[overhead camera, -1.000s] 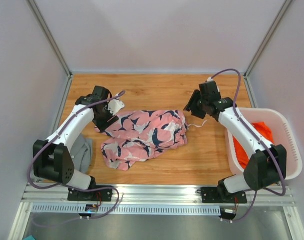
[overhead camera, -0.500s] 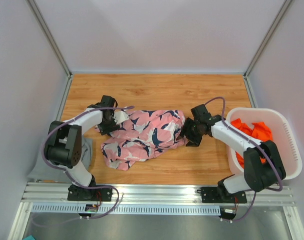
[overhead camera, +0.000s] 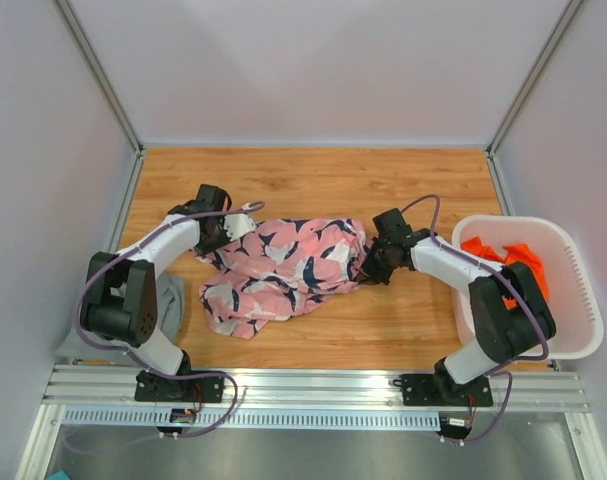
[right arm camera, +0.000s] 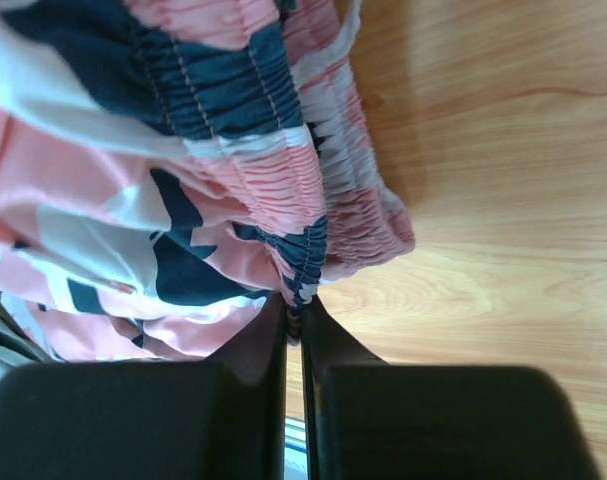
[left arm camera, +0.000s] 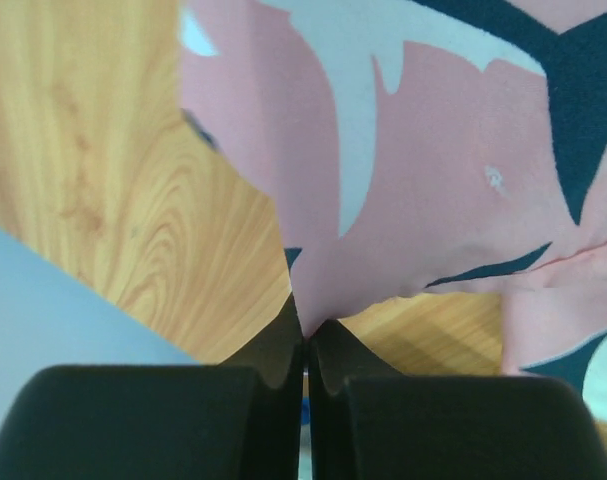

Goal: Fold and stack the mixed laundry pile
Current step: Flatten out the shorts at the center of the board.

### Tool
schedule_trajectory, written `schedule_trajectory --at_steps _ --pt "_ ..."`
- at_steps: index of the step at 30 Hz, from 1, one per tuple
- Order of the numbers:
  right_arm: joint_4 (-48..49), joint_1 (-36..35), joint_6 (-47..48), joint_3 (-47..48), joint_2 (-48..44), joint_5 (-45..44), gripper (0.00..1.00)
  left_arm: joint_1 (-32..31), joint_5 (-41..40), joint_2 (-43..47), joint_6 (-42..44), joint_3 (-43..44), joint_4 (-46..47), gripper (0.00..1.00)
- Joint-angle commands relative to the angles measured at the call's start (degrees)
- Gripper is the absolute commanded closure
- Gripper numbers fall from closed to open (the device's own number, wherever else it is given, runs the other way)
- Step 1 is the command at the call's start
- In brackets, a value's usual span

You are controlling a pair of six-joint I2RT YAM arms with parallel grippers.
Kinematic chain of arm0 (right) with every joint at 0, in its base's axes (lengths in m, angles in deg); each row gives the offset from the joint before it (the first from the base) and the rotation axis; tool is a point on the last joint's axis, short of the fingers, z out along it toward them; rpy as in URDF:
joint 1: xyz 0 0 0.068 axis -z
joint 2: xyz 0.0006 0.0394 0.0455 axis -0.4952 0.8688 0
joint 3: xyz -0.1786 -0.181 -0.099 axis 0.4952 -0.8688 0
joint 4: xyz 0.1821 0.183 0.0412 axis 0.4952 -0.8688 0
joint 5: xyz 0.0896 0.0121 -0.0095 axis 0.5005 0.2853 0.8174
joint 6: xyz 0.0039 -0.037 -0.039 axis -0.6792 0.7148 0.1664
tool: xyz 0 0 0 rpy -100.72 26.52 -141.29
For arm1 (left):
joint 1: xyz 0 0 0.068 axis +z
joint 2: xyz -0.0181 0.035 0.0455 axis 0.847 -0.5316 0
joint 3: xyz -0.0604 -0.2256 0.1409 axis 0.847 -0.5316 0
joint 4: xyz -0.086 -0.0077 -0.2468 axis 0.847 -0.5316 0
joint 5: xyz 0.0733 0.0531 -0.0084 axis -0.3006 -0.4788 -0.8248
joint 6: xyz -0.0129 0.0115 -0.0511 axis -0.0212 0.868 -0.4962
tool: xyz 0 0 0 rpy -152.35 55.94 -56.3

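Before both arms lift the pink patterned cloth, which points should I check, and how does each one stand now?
1. Left gripper shut on the edge of the pink garment: ok.
2. Right gripper shut on its elastic band: ok.
3. Bite deep enough to survive a lift: cannot tell.
4. Pink garment spread flat: not ok, it is crumpled.
5. Orange garment out of the way, inside the basket: ok.
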Motion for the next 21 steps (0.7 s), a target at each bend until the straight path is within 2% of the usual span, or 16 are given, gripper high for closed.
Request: schedule_trajectory --at_steps 1,4,7,10,16,21 --pt "-0.8 -0.1 0.8 4.1 -3.4 -2.3 1.00 -0.1 0.5 6.0 -2.8 4.4 -4.1 1.00" --pt "-6.2 -0.1 3.6 7.5 -7.9 -5.0 1.00 0.0 -1.0 9.0 -3.7 7.8 -8.5 1.00" --pt "-15.8 -0.1 8.0 14.1 -13.0 -8.9 1.00 0.6 -2.7 12.2 -4.7 13.8 -14.6 1.00" --pt "-22.8 0.0 14.7 23.9 -17.2 -11.9 1.00 1.2 -4.0 15.6 -5.4 24.0 -21.2 1.00" --pt "-31.1 -0.1 24.7 39.8 -24.3 -8.5 1.00 1.2 -4.4 24.2 -7.1 37.5 -33.2 1.00" --pt "-32.3 -0.1 26.9 47.4 -29.8 -5.6 1.00 1.2 -5.1 29.7 -7.2 44.2 -35.9 1.00"
